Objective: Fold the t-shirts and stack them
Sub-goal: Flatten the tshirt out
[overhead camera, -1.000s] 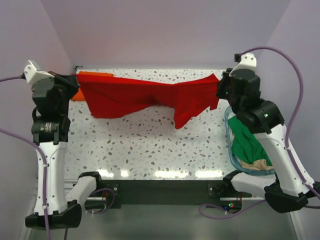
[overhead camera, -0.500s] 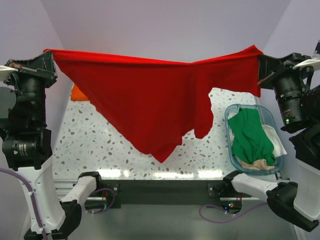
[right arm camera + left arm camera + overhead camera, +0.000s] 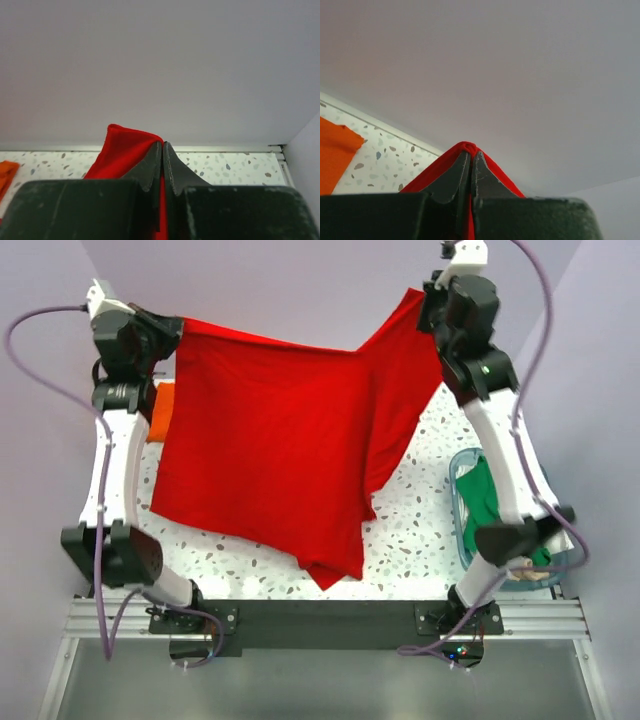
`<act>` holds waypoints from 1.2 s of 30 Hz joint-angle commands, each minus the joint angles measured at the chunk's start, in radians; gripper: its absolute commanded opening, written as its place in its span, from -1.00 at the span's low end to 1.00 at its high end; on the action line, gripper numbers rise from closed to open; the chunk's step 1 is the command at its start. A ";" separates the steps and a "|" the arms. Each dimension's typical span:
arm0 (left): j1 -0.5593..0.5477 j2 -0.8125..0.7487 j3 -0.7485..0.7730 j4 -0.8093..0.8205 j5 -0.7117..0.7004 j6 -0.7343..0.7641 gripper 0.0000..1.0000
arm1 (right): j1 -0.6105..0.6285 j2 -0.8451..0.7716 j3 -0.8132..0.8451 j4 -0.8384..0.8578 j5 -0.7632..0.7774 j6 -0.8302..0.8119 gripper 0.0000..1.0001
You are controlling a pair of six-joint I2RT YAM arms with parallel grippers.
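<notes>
L gripper (image 3: 471, 156) jaws pinched tight on a corner of the soft bright red short-sleeved t-shirt (image 3: 270, 460), cloth bunched over the tips; R gripper (image 3: 162, 146) same, jaws closed w/ a red fold clamped between them; both held high over the far side of the table, well apart, so the shirt's top edge runs taut-ish between them and the body hangs as a sheet toward the near edge; R side has a doubled flap hanging, bottom ends in an uneven point; can't tell if the low hem touches the top or just hangs over it; flat orange cloth shirt (image 3: 160, 416) lies at far-left of the table, partly behind the red one, looks folded already but only an edge shows; crumpled green cloth shirt (image 3: 484, 502) sits in the translucent teal plastic tub (image 3: 456, 502) at the R edge, half hidden by the R arm; my read: approx. 1 of 3 done at best, red is at spread/lay-out stage, no fold in it yet, green untouched, no stack; surface: white speckled tabletop (image 3: 420, 530), flat, matte w/ glare strip near the front; black base rail (image 3: 320, 620) at the near edge; plain pale lilac walls (image 3: 300, 280) behind and on both sides.
</notes>
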 commanded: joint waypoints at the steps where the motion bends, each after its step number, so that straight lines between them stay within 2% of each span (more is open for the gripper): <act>1: -0.007 0.145 0.174 0.186 0.096 -0.046 -1.00 | -0.074 0.166 0.211 0.092 -0.099 0.028 -1.00; 2: -0.007 0.190 0.229 0.186 0.119 -0.046 -1.00 | -0.078 0.197 0.313 0.092 -0.120 0.036 -1.00; 3: -0.007 0.274 0.348 0.183 0.133 -0.046 -1.00 | -0.080 0.229 0.362 0.107 -0.122 0.050 -1.00; 5: -0.009 0.354 0.488 0.152 0.155 -0.043 -1.00 | -0.089 0.260 0.446 0.147 -0.133 0.059 -1.00; 6: -0.004 0.418 0.624 0.122 0.159 -0.038 -1.00 | -0.089 0.253 0.449 0.211 -0.128 0.065 -1.00; 8: 0.002 0.462 0.727 0.115 0.165 -0.035 -1.00 | -0.092 0.196 0.410 0.290 -0.116 0.062 -1.00; 9: 0.016 0.469 0.762 0.137 0.168 -0.040 -1.00 | -0.092 0.175 0.390 0.357 -0.096 0.056 -1.00; 11: 0.036 0.428 0.738 0.183 0.175 -0.045 -1.00 | -0.095 0.101 0.333 0.409 -0.082 0.044 -1.00; 14: 0.079 0.362 0.597 0.233 0.173 -0.034 -1.00 | -0.095 0.041 0.261 0.417 -0.088 0.041 -1.00; 16: 0.102 0.284 0.424 0.262 0.178 -0.034 -1.00 | -0.094 -0.043 0.169 0.396 -0.102 0.059 -1.00; 19: 0.110 0.178 0.177 0.302 0.188 -0.020 -1.00 | -0.095 -0.202 -0.206 0.390 -0.127 0.108 -1.00; 20: 0.108 0.117 0.103 0.331 0.187 -0.020 -1.00 | -0.094 -0.241 -0.285 0.368 -0.133 0.145 -1.00; 21: 0.110 0.083 -0.049 0.347 0.184 -0.022 -1.00 | -0.095 -0.278 -0.364 0.355 -0.142 0.166 -1.00; 22: 0.108 0.052 -0.125 0.355 0.175 -0.025 -1.00 | -0.095 -0.362 -0.525 0.336 -0.159 0.195 -1.00; 23: 0.110 -0.007 -0.197 0.367 0.170 -0.025 -1.00 | -0.094 -0.402 -0.608 0.318 -0.170 0.224 -1.00; 24: 0.110 -0.033 -0.336 0.368 0.167 -0.026 -1.00 | -0.094 -0.448 -0.693 0.289 -0.189 0.275 -1.00; 25: 0.110 -0.061 -0.406 0.364 0.149 -0.034 -1.00 | -0.095 -0.526 -0.860 0.276 -0.206 0.304 -1.00; 26: 0.110 -0.113 -0.477 0.362 0.145 -0.038 -1.00 | -0.095 -0.569 -0.944 0.256 -0.255 0.358 -1.00; 27: 0.110 -0.135 -0.609 0.365 0.141 -0.041 -1.00 | -0.094 -0.600 -1.024 0.252 -0.286 0.382 -0.93; 28: 0.110 -0.156 -0.674 0.364 0.123 -0.052 -1.00 | -0.094 -0.647 -1.170 0.244 -0.311 0.410 -0.85; 29: 0.110 -0.190 -0.789 0.368 0.119 -0.054 -1.00 | -0.094 -0.664 -1.237 0.235 -0.364 0.460 -0.61; 31: 0.110 -0.213 -0.886 0.373 0.106 -0.063 -1.00 | -0.091 -0.680 -1.404 0.242 -0.452 0.498 -0.36; 32: 0.108 -0.228 -0.928 0.372 0.092 -0.071 -1.00 | -0.091 -0.687 -1.446 0.236 -0.476 0.527 -0.16; 33: 0.111 -0.233 -0.990 0.370 0.089 -0.069 -1.00 | -0.086 -0.692 -1.488 0.238 -0.524 0.536 -0.06; 36: 0.111 -0.258 -1.048 0.313 0.057 -0.074 -1.00 | -0.085 -0.753 -1.595 0.210 -0.552 0.588 0.28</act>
